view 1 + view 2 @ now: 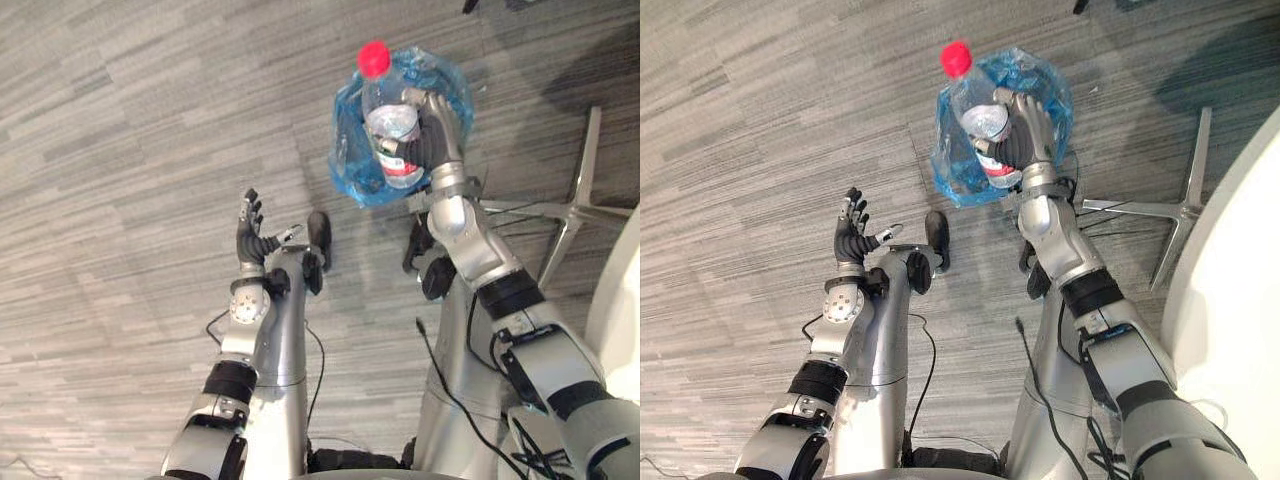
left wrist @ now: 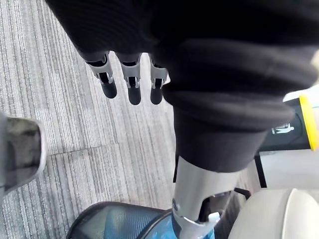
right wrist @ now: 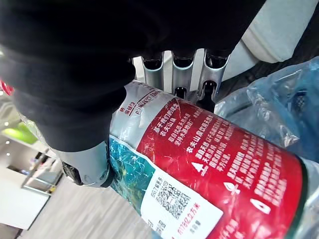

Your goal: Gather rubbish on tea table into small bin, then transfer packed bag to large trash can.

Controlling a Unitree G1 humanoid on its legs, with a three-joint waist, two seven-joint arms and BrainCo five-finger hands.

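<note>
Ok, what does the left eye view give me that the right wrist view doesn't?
The left eye view adds the open left hand held out over the floor, and a chair base off to the right. The right wrist view adds close detail: the red and white label, with fingers curled against the bottle. Both show the right hand holding the bottle over the blue bag.
</note>
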